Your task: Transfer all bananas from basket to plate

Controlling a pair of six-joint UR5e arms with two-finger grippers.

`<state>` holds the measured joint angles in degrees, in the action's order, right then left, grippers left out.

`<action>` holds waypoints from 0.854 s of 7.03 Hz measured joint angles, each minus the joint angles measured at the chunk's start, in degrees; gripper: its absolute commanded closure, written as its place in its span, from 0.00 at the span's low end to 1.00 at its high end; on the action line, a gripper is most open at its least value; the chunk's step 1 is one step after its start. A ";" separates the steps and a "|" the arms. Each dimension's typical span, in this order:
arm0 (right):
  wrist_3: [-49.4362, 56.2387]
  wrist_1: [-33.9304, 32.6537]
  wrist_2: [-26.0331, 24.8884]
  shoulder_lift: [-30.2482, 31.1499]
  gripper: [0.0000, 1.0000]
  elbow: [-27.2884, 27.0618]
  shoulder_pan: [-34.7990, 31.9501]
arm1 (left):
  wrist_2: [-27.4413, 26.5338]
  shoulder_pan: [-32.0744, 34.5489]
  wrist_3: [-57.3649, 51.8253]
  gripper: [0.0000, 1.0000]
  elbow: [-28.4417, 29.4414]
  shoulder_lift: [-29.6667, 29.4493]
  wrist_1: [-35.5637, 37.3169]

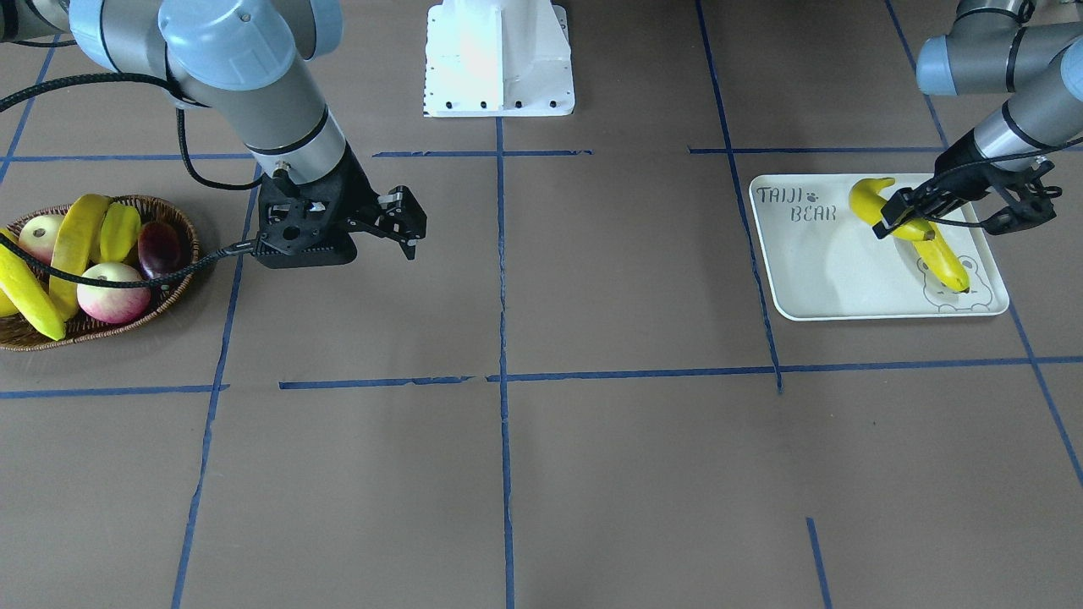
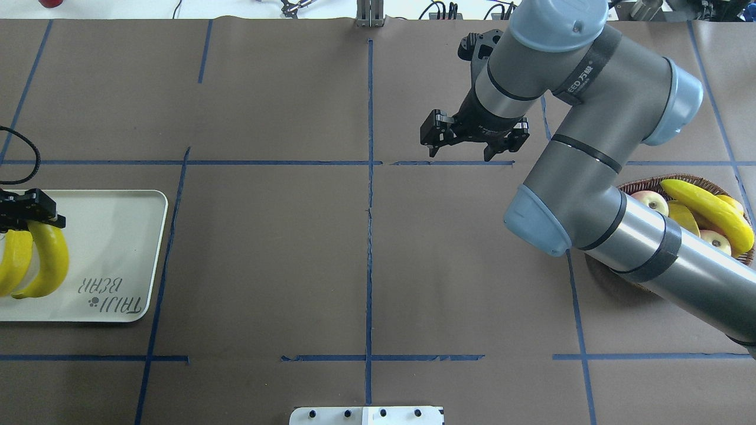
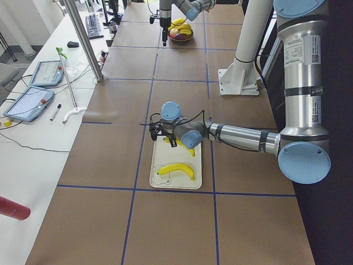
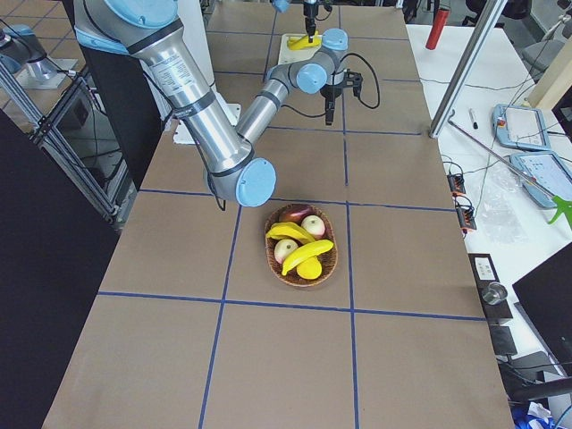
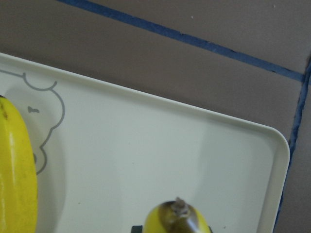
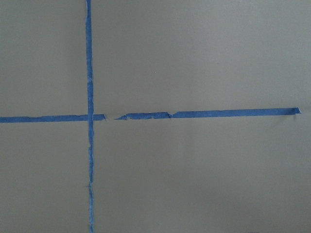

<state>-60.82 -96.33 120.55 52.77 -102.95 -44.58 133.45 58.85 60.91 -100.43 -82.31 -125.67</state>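
The cream plate (image 1: 812, 271) with "TAIJI BEAR" lettering holds one banana (image 1: 946, 264) lying over the bear drawing. My left gripper (image 1: 901, 222) is over the plate, shut on a second banana (image 1: 870, 200) whose dark tip shows in the left wrist view (image 5: 177, 218). The wicker basket (image 1: 182, 279) holds two more bananas (image 1: 74, 245) (image 1: 30, 296) among other fruit. My right gripper (image 1: 410, 228) is open and empty, above bare table between basket and table centre. It shows from above (image 2: 459, 153); the basket (image 2: 688, 180) is partly hidden by that arm.
The basket also holds a yellow-green star fruit (image 1: 120, 231), two pink-yellow round fruits (image 1: 112, 293) and a dark plum (image 1: 161, 248). A black cable (image 1: 127, 279) runs across the basket. The white robot base (image 1: 499, 59) stands at the far middle. Blue tape lines cross the brown table.
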 measured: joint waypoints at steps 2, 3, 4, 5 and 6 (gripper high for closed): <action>0.39 -0.23 0.09 0.00 0.00 -0.15 -0.12 | -0.09 -0.12 -2.51 0.94 0.74 1.71 -0.07; 0.42 -0.25 0.04 0.03 0.00 -0.15 -0.15 | -0.11 -0.20 -3.08 0.93 1.03 2.18 -0.10; 0.43 -0.26 -0.02 0.05 0.00 -0.15 -0.15 | -0.12 -0.32 -3.39 0.91 1.30 2.57 -0.10; 0.42 -0.26 -0.03 0.08 0.00 -0.17 -0.15 | -0.12 -0.45 -3.53 0.83 1.78 2.63 -0.15; 0.38 -0.26 -0.01 0.11 0.00 -0.20 -0.15 | -0.12 -0.52 -3.58 0.68 2.34 2.54 -0.22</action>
<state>-60.44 -96.59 120.54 52.88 -103.15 -44.74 133.33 58.33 57.33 -98.09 -79.76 -125.89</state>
